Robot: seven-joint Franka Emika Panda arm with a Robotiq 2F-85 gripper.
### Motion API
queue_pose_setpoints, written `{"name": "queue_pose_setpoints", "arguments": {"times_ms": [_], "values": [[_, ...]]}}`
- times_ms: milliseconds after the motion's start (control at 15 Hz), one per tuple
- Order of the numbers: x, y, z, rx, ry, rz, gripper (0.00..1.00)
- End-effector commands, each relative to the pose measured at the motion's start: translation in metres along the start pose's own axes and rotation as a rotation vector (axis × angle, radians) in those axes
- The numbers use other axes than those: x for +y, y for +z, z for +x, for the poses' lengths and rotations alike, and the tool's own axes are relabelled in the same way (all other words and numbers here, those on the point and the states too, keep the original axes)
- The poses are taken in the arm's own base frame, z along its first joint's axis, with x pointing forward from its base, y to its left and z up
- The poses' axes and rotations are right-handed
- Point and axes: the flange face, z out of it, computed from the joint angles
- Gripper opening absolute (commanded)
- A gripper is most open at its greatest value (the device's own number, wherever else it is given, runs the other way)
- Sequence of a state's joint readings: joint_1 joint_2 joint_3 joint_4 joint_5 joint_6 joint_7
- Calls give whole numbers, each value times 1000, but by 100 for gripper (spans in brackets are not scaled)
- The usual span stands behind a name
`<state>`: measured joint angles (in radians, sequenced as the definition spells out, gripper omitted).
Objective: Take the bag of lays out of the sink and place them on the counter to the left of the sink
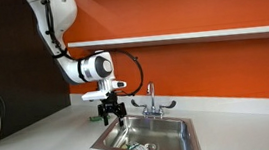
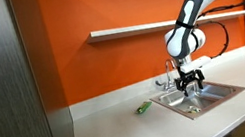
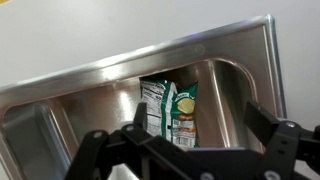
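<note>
The green and white bag of Lays (image 3: 176, 112) lies in the steel sink (image 3: 100, 76), leaning against its inner wall. In the wrist view my gripper (image 3: 180, 150) is open, one finger on each side of the bag and above it, holding nothing. In both exterior views the gripper (image 1: 110, 111) (image 2: 190, 80) hovers just above the sink (image 1: 172, 146) (image 2: 230, 88), near its edge. The bag shows only as a small shape in the basin (image 1: 135, 143) (image 2: 193, 110).
A faucet (image 1: 149, 102) (image 2: 170, 74) stands behind the sink against the orange wall. A shelf (image 1: 191, 36) (image 2: 146, 26) runs above. A small green object (image 2: 143, 107) lies on the white counter (image 1: 51, 139) (image 2: 123, 129) beside the sink.
</note>
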<state>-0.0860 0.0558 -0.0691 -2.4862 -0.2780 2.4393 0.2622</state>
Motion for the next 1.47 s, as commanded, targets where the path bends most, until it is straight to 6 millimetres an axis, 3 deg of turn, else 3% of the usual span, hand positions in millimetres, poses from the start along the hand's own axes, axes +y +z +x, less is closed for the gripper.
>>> {"name": "queue_pose_setpoints", "arguments": {"times_ms": [0,600,733,1400], "values": [[6,21,27,-5,2,16,100],[14,69,66,-34,46,14,100],[11,67,58,-41,53,8,100],[12,71,63,-44,46,6,100]]}}
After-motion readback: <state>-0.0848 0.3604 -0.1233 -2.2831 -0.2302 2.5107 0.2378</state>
